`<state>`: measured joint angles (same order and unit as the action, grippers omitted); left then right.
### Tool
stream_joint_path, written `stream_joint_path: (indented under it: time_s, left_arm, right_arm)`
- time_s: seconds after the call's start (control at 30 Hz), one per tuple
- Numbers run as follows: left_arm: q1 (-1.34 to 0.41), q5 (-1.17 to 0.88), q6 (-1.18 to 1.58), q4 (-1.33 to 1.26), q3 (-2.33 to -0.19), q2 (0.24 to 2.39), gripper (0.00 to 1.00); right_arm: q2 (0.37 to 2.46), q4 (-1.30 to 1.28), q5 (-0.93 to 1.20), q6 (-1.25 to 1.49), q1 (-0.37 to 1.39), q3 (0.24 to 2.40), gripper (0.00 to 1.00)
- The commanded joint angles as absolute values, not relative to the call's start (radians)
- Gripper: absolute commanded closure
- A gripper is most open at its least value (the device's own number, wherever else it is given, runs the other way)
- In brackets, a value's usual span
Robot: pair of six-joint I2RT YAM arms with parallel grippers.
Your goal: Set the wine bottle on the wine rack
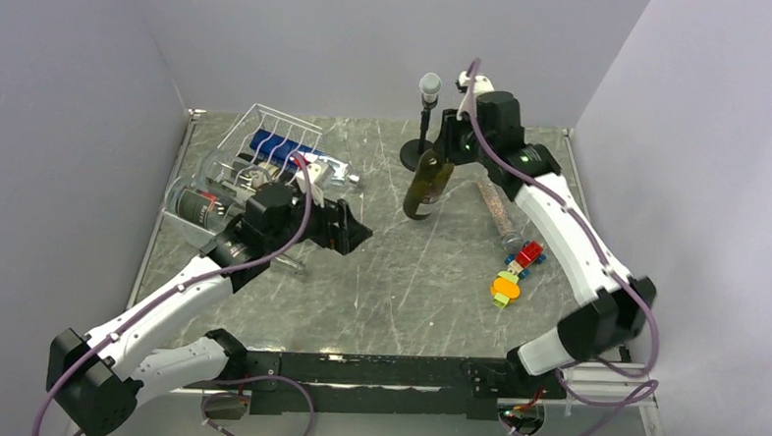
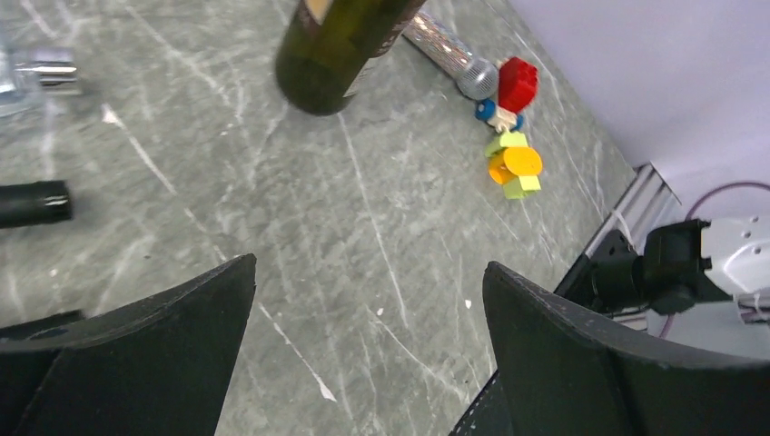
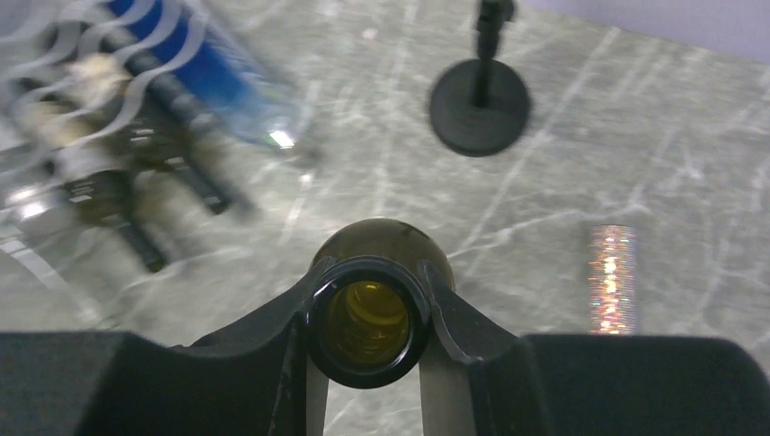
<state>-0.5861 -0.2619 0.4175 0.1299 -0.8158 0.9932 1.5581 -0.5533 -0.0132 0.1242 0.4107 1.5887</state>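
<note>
The right hand (image 3: 368, 311) is clenched on the neck of the wine bottle (image 1: 429, 185), one finger on each side just below the lip. The bottle hangs tilted over the middle far part of the surface (image 1: 408, 298), well apart from the wine rack (image 1: 290, 125) at the far left. The left hand (image 2: 368, 363) is spread wide and grasps nothing, well above the surface near the rack.

There is one rack, one black stand (image 1: 425, 121), one glittery tube (image 1: 496, 215) and one block toy (image 1: 514, 273). A blue bottle (image 1: 270, 142) and darker ones lie at the rack; their number is unclear.

Only the right wrist view shows the bottle's open mouth. The left wrist and top external views show its base from the side, though not whether the base touches the surface.
</note>
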Motion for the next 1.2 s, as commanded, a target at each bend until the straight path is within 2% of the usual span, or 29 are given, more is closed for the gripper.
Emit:
stream_joint_path:
  time_s: [0.0, 0.17, 0.3, 0.43, 0.77, 1.0, 1.03, 1.1, 1.17]
  left_arm:
    - [-0.697, -0.209, 0.363, 0.013, -0.788, 0.979, 0.01]
    - [-0.78, -0.172, 0.36, -0.135, -0.715, 0.975, 0.01]
    - [-0.889, -0.131, 0.242, -0.342, -0.576, 0.962, 0.01]
    - [-0.947, -0.1, 0.185, -0.479, -0.482, 0.97, 0.01]
    - [-1.029, 0.05, 0.081, -0.557, -0.434, 1.036, 0.01]
    - [-1.04, 0.009, 0.062, -0.573, -0.432, 1.059, 0.01]
    - [-1.04, -0.004, 0.064, -0.583, -0.428, 1.056, 0.1]
    - [-1.04, -0.019, 0.056, -0.59, -0.428, 1.05, 0.39]
    - [-1.04, -0.004, 0.047, -0.546, -0.453, 1.05, 0.78]
  right_arm:
    - [1.334, -0.486, 0.201, 0.249, 0.422, 1.536, 1.0]
    - [1.196, -0.494, 0.355, 0.301, 0.438, 1.443, 1.0]
    - [1.124, -0.491, 0.501, 0.358, 0.44, 1.383, 1.0]
    - [1.095, -0.509, 0.549, 0.417, 0.451, 1.358, 1.0]
    - [1.028, -0.368, 0.696, 0.537, 0.456, 1.177, 1.0]
    - [0.996, -0.237, 0.759, 0.633, 0.456, 1.09, 1.0]
    - [0.995, -0.224, 0.77, 0.644, 0.456, 1.077, 1.0]
    - [0.991, -0.219, 0.778, 0.653, 0.456, 1.066, 1.0]
    - [0.989, -0.232, 0.778, 0.651, 0.456, 1.06, 1.0]
